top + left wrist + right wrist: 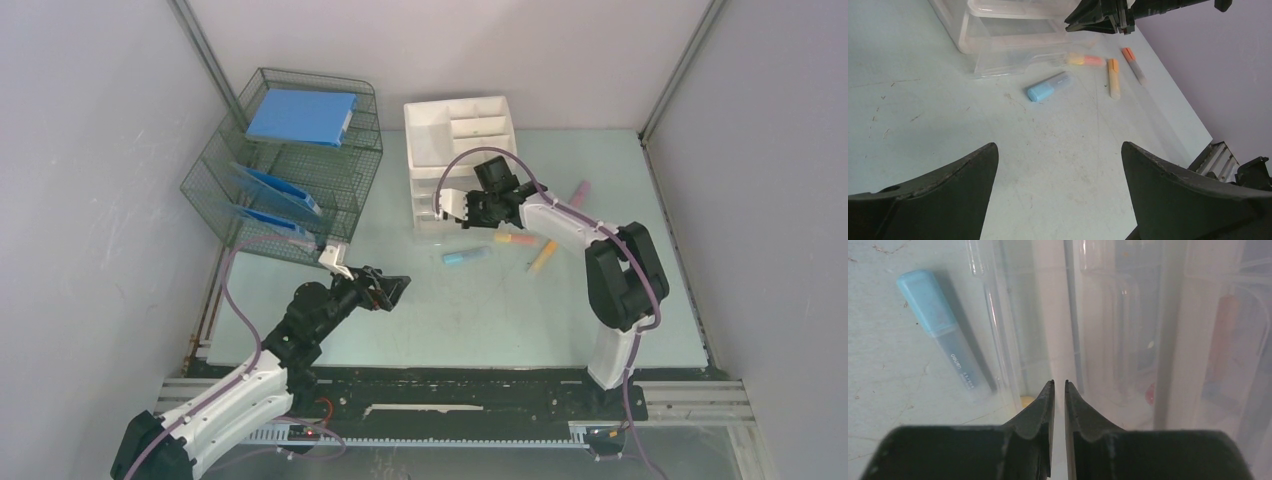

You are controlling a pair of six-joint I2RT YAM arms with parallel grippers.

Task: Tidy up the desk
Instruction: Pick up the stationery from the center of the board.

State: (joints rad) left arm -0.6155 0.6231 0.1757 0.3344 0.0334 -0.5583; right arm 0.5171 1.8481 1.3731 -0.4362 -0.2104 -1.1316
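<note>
The pale mint desk (470,310) carries a white organizer (460,125) with a clear drawer (1013,62) pulled out at its front. My right gripper (1058,382) reaches over that drawer with its jaws almost together, and a thin pale plastic edge of the drawer (1128,340) shows in the slit. A blue highlighter (943,335) lies on the desk just in front of the drawer. My left gripper (1058,146) hovers wide open over bare desk (948,100), well short of the blue highlighter (1048,86). In the top view the right gripper (443,205) sits at the organizer's front and the left gripper (395,290) is mid-left.
A yellow-pink highlighter (515,239), an orange one (542,256) and a pink-capped one (578,192) lie right of the drawer. A wire rack (290,170) with blue folders (300,117) stands at the back left. Grey walls close in both sides.
</note>
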